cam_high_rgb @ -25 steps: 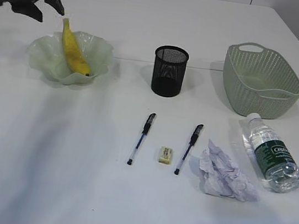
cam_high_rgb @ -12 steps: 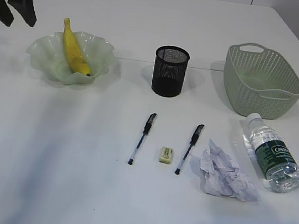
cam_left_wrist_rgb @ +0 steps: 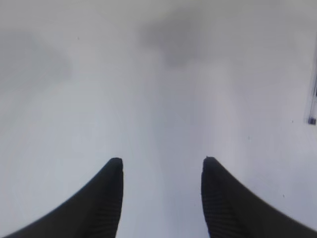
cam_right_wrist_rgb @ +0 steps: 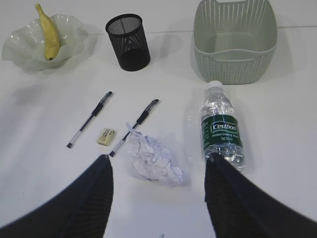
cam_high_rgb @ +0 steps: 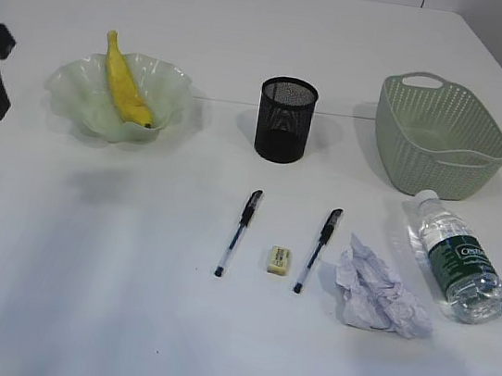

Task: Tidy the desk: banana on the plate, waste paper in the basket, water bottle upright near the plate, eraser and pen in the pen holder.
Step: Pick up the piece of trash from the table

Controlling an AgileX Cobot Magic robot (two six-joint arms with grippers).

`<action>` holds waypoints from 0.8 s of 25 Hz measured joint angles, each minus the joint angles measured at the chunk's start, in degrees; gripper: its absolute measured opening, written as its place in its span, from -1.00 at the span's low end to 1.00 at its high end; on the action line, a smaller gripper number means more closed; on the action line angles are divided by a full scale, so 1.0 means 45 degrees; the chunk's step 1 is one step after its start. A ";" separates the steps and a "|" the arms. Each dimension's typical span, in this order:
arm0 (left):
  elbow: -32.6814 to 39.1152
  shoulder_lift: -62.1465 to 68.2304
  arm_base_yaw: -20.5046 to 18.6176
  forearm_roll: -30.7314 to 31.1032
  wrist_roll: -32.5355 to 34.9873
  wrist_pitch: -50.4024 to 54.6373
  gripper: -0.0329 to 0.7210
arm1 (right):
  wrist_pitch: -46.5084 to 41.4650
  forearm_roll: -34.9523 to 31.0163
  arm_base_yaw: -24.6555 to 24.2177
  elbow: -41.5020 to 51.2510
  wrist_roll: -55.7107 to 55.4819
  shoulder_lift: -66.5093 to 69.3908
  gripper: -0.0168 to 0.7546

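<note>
left gripper (cam_left_wrist_rgb: 161, 166) withdrawn, banana (cam_high_rgb: 124, 84) on plate (cam_high_rgb: 70, 90)

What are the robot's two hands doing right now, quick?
Left gripper: jaws open, holding nothing.
Right gripper: jaws open, holding nothing, short of the waste paper.

Your white counter (cam_high_rgb: 120, 319) carries everything. Toward its far left edge sits the plate (cam_high_rgb: 77, 93); the pen holder (cam_high_rgb: 285, 120) stands at mid-counter, and the basket (cam_high_rgb: 439, 135) rests toward the far right edge. Nearer you lie two pens, the left pen (cam_high_rgb: 237, 233) and the right pen (cam_high_rgb: 318, 238), with the eraser (cam_high_rgb: 278, 259) between them. Beside them, toward the right edge, lie the waste paper (cam_high_rgb: 378, 295) and the water bottle (cam_high_rgb: 458, 257), on its side.
</note>
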State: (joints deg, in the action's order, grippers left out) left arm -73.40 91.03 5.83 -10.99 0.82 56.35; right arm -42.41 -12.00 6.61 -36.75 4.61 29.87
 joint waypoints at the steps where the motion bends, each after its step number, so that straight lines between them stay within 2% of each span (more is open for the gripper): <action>1: 0.0735 -0.0599 0.0071 0.0000 0.0000 -0.0118 0.04 | -0.0104 -0.0076 0.0000 0.0000 0.0000 0.0000 0.19; 4: 0.2442 -0.2120 0.0306 0.0054 0.0019 -0.0279 0.04 | -0.0546 -0.0380 0.0000 0.0000 0.0000 0.0000 0.19; 8: 0.3853 -0.3646 0.0455 0.0072 0.0048 -0.0360 0.04 | -0.0811 -0.0632 0.0000 -0.0126 0.0027 0.0000 0.19; 13: 0.4280 -0.4231 0.0455 0.0114 0.0048 -0.0419 0.03 | -0.1525 -0.0564 0.0000 -0.1519 0.0243 0.0894 0.19; 20: 0.4280 -0.4238 0.0455 0.0059 0.0048 -0.0666 0.03 | -0.2672 -0.0102 0.0000 -0.4591 0.0292 0.4505 0.19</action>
State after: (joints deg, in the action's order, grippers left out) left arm -54.14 71.96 7.88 -10.72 1.04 53.35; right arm -54.43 -12.46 6.61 -57.40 5.92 50.15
